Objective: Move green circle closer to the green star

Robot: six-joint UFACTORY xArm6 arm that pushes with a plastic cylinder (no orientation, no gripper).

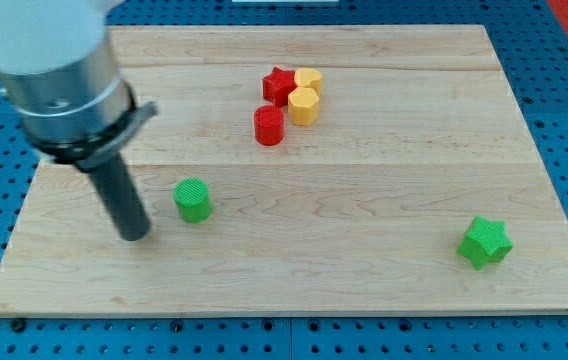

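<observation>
The green circle is a small green cylinder on the wooden board, left of the middle. The green star lies far off at the view's lower right. My tip rests on the board just left of and slightly below the green circle, a small gap apart from it. The rod rises from the tip up to the grey arm body at the view's upper left.
A cluster sits near the view's top middle: a red star, a red cylinder, a yellow hexagon block and another yellow block. The wooden board is edged by blue pegboard.
</observation>
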